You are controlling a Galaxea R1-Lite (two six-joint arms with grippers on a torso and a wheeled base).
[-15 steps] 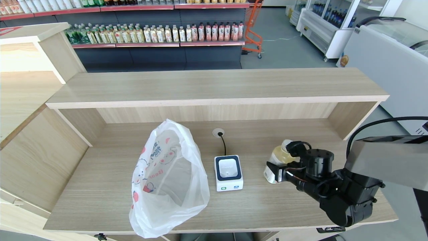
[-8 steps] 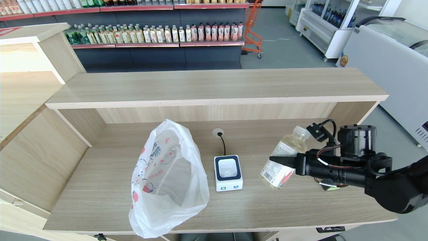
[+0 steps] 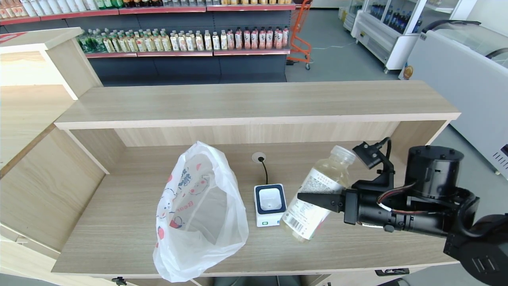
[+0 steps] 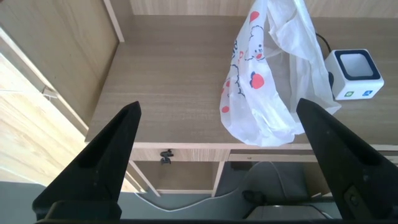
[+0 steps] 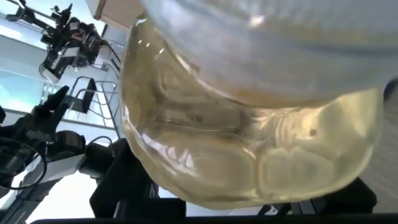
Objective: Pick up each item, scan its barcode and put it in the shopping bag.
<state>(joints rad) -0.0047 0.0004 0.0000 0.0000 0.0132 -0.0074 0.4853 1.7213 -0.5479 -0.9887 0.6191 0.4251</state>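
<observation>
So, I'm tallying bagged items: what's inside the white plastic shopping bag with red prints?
The white plastic shopping bag stands open; its visible inside shows only bare film, no item. Its bottom folds hide whatever might lie lowest.

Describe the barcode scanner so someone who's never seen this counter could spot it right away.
On the wooden counter's lower level, look between the white shopping bag and the bottle in the right pincer. The scanner is the small white box there, dark-framed window facing up, black cable running back to a hole behind it.
</observation>
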